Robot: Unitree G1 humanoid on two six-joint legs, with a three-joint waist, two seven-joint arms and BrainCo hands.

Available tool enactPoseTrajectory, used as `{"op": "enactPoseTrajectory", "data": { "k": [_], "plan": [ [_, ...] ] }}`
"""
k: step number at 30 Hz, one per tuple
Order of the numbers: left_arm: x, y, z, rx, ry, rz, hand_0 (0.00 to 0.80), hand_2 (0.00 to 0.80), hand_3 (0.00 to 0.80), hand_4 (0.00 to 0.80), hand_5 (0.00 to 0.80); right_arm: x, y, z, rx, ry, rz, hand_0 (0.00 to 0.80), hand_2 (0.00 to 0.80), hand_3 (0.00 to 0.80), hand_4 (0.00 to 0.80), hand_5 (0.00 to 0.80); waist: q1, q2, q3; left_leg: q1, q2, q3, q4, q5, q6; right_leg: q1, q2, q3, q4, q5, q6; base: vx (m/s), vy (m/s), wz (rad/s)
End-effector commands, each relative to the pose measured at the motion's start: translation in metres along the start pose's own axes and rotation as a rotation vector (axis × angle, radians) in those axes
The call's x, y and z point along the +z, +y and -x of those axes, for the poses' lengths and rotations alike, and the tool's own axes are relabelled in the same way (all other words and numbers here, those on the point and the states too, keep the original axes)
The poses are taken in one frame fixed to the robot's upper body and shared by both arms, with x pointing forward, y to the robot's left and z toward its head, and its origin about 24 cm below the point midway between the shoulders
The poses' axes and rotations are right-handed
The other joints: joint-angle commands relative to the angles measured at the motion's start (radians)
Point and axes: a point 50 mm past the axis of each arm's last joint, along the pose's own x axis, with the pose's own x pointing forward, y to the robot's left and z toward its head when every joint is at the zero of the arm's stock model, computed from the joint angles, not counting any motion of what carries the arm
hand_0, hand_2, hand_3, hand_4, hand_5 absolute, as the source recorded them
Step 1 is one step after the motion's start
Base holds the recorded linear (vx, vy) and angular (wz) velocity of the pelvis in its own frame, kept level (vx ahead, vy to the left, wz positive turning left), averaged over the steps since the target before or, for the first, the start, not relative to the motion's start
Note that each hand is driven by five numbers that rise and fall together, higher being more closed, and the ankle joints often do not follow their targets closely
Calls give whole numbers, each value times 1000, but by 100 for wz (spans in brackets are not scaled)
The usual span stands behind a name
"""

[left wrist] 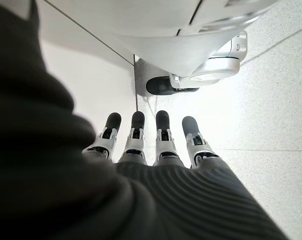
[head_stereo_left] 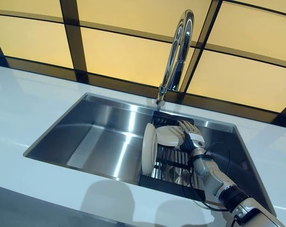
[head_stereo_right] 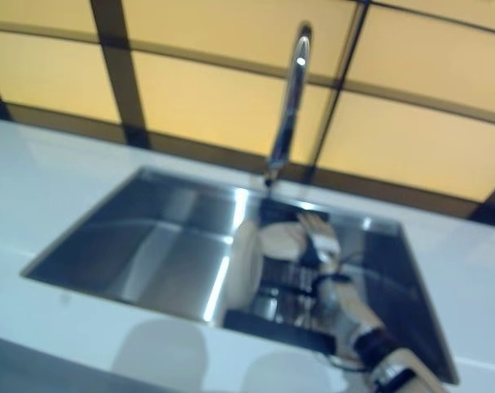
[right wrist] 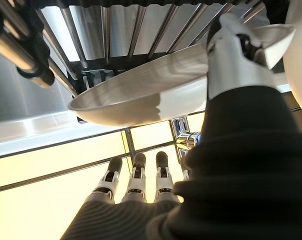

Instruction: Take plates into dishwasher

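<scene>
Cream plates: we count two in the steel sink point(head_stereo_left: 100, 137), both on the black rack point(head_stereo_left: 166, 182) at its right end
Standing plate point(head_stereo_left: 149, 149): on edge, face turned to the sink's left, long axis running from the near rim toward the faucet point(head_stereo_left: 177, 52)
Tilted plate point(right wrist: 146, 97): just beside it on the right, leaning, rim up toward the faucet
Right hand point(head_stereo_left: 191, 137): we see one arm reaching in from the lower right, thumb point(right wrist: 233, 55) hooked over the tilted plate's rim, fingers point(right wrist: 136, 175) stretched straight beneath it, ready to pinch that plate
Left hand point(left wrist: 151, 150): fingers straight, empty, above pale floor point(left wrist: 271, 110)
</scene>
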Motion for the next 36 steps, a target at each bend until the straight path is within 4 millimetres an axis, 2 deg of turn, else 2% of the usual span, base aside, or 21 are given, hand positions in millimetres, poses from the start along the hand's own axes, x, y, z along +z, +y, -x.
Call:
{"op": "enactPoseTrajectory", "data": {
  "k": [1,6,16,29,36],
  "plan": [
    [-5,-7,-1,-16,36,-64,0,0,0,0,0,27,-44,-29,-134,-131,30,0,0,0,0,0,20,-15,-21,14,-62,7,48,-128,104,-43,-40,2,51,34,73,0,0,0],
    [-5,-4,-1,-13,39,-64,0,0,0,0,0,23,-50,-34,-77,-119,58,0,0,0,0,0,22,-23,-21,16,-60,8,48,-127,103,-39,-38,1,50,34,74,0,0,0],
    [-4,5,0,3,47,-66,0,0,0,0,0,22,-46,-39,138,-128,55,0,0,0,0,0,24,-40,-22,20,-54,9,34,-117,98,-38,-31,0,46,40,74,0,0,0],
    [-7,9,1,12,50,-65,0,0,0,0,0,20,-55,-46,212,-151,122,0,0,0,0,0,30,-46,-16,22,-54,9,33,-113,98,-35,-34,1,53,38,75,0,0,0],
    [-6,10,1,11,48,-66,0,0,0,0,0,19,-63,-48,140,-154,145,0,0,0,0,0,31,-48,-11,22,-53,6,36,-114,100,-35,-34,5,56,38,76,0,0,0]
  ]
}}
